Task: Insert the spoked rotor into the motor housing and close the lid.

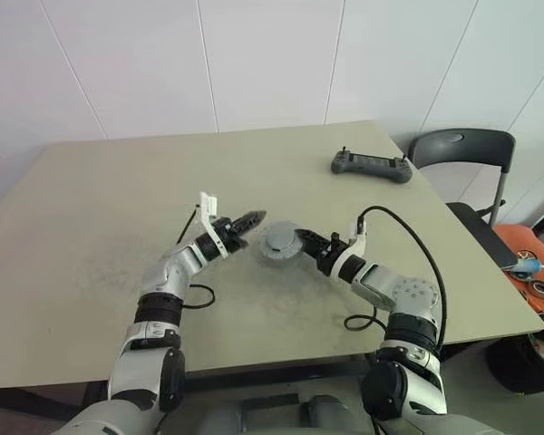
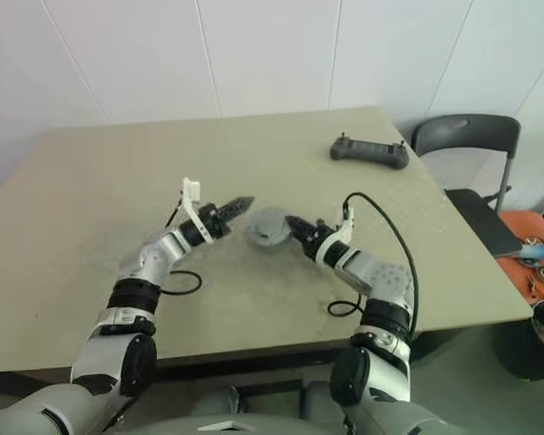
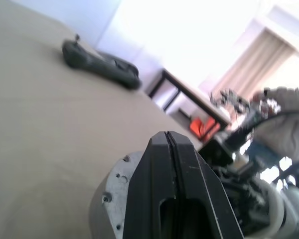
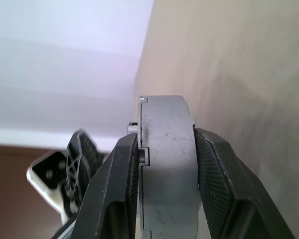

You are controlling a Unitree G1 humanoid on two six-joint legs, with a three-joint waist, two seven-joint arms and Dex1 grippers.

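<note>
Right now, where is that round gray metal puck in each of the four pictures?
Left eye: motor housing at table centre, clamped in the right gripper.
Right eye: housing at centre, beside the shut left gripper.
Left wrist: pale edge behind the shut fingers.
Right wrist: edge-on between both fingers.
Shared landmark: black controller, also seen in the right eye and left wrist views.

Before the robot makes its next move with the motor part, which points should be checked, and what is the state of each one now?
1. Right end effector clamps the motor housing by its two flat faces: ok.
2. Housing lifted off the table: ok.
3. Left end effector shut, holding nothing: ok.
4. Left fingertips beside the housing, touching it: cannot tell.
5. Rotor seated inside the housing: cannot tell.
6. Controller far from both arms: ok.
</note>
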